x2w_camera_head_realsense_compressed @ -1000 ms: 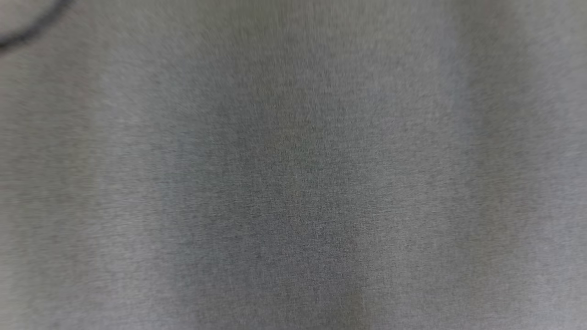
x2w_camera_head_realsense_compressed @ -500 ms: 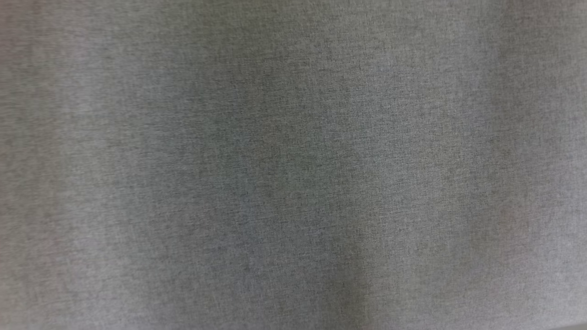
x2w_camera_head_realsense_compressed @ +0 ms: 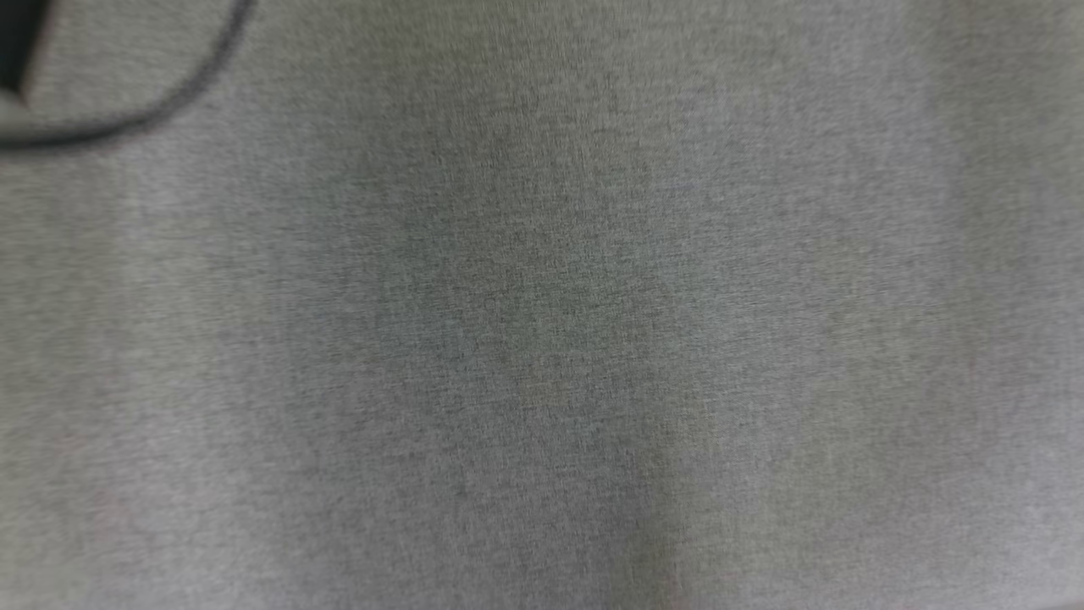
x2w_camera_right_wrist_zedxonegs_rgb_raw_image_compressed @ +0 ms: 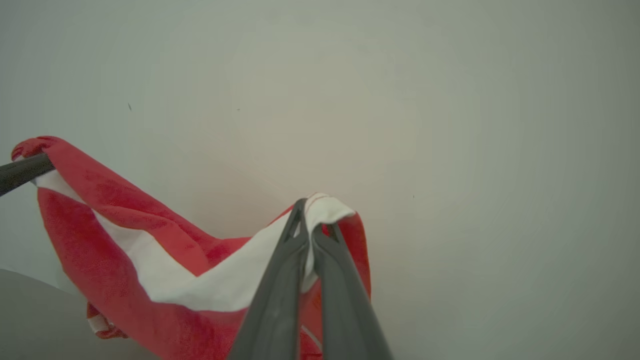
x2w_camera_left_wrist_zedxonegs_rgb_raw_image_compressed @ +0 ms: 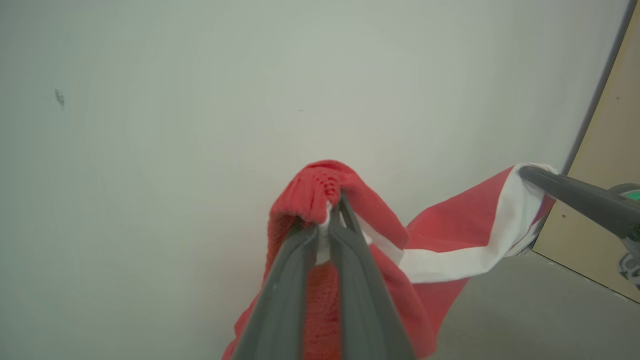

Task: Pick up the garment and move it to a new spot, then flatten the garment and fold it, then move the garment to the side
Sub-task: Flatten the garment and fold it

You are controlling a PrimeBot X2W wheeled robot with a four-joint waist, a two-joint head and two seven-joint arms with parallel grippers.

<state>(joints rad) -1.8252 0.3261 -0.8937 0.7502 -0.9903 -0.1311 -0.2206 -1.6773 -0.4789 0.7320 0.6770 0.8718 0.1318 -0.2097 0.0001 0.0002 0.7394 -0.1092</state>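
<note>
left gripper (x2w_camera_left_wrist_zedxonegs_rgb_raw_image_compressed: 325, 215) and right gripper (x2w_camera_right_wrist_zedxonegs_rgb_raw_image_compressed: 310, 220) pinch the raised garment (x2w_camera_right_wrist_zedxonegs_rgb_raw_image_compressed: 90, 260).

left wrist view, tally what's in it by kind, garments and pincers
garment: 1, red with a white band
pincer: 2, left pincer and right pincer, both shut on the garment
total: 3

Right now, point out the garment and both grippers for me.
garment (x2w_camera_right_wrist_zedxonegs_rgb_raw_image_compressed: 210, 287): right wrist view, on its white stripe.
left gripper (x2w_camera_left_wrist_zedxonegs_rgb_raw_image_compressed: 325, 212): left wrist view, between its fingertips, pinching red knit.
right gripper (x2w_camera_right_wrist_zedxonegs_rgb_raw_image_compressed: 310, 217): right wrist view, between its fingertips, at the white edge.
</note>
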